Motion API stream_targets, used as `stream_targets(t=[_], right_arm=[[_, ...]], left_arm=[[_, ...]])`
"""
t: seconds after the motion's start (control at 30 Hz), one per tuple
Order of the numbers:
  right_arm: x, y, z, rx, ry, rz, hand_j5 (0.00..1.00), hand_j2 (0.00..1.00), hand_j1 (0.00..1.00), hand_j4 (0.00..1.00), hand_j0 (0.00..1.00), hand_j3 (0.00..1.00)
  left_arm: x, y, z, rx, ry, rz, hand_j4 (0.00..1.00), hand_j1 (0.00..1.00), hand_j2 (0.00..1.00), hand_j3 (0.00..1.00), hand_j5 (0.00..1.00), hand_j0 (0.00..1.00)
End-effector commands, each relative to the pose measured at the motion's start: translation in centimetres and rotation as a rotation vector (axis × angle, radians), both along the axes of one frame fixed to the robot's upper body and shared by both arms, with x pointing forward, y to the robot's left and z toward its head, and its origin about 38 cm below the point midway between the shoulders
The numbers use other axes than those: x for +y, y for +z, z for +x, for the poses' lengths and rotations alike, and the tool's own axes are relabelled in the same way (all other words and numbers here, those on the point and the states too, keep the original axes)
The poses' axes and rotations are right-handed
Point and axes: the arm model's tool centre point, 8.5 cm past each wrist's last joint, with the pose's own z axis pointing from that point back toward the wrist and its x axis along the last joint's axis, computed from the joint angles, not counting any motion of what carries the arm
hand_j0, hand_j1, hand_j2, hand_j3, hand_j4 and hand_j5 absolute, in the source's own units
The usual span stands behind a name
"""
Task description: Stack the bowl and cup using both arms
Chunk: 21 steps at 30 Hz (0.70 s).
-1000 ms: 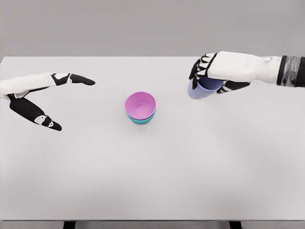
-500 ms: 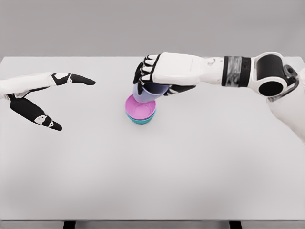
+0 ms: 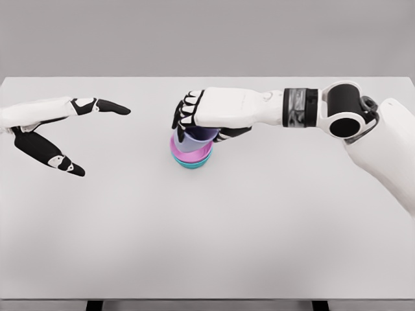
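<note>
Lavender cup (image 3: 194, 137) lower, into pink bowl (image 3: 189, 153)

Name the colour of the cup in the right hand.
Pale lavender cup, head view.

Right hand (image 3: 198, 123) covers stacked bowls (image 3: 192, 157); table (image 3: 207, 246) around bare.

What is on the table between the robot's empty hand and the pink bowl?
Nothing. In the head view, the stretch of white table between the open left hand and the pink bowl is bare.
</note>
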Motion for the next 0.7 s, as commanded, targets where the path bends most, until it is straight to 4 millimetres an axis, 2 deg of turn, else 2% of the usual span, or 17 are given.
stream_targets(t=[0.0, 0.27, 0.37, 0.6, 0.63, 0.67], right_arm=[[0.3, -0.6, 0.1, 0.014, 0.000, -0.007, 0.54, 0.54, 0.54, 0.54, 0.54, 0.54], [0.4, -1.2, 0.2, 0.023, -0.003, -0.024, 0.55, 0.55, 0.55, 0.55, 0.55, 0.55], [0.4, -2.0, 0.8, 0.026, -0.024, -0.046, 0.58, 0.58, 0.58, 0.58, 0.58, 0.58], [0.6, -2.1, 0.9, 0.030, -0.025, -0.045, 0.59, 0.59, 0.59, 0.59, 0.59, 0.59], [0.5, -2.2, 0.9, 0.021, -0.027, -0.055, 0.69, 0.69, 0.69, 0.69, 0.69, 0.69], [0.6, -2.3, 0.9, 0.002, -0.032, -0.077, 0.84, 0.84, 0.84, 0.84, 0.84, 0.84]], left_arm=[[0.0, 0.1, 0.0, 0.003, 0.002, -0.009, 1.00, 1.00, 1.00, 1.00, 1.00, 1.00], [-0.4, 0.1, 0.2, 0.000, -0.007, -0.020, 1.00, 1.00, 1.00, 1.00, 1.00, 1.00], [-0.5, 0.1, 0.2, -0.002, -0.008, -0.020, 1.00, 1.00, 1.00, 1.00, 1.00, 1.00], [-0.5, 0.0, 0.2, -0.001, -0.008, -0.018, 1.00, 1.00, 1.00, 1.00, 1.00, 1.00], [-0.5, 0.0, 0.2, -0.001, -0.008, -0.018, 1.00, 1.00, 1.00, 1.00, 1.00, 1.00], [-0.5, 0.0, 0.2, -0.001, -0.009, -0.019, 1.00, 1.00, 1.00, 1.00, 1.00, 1.00]])
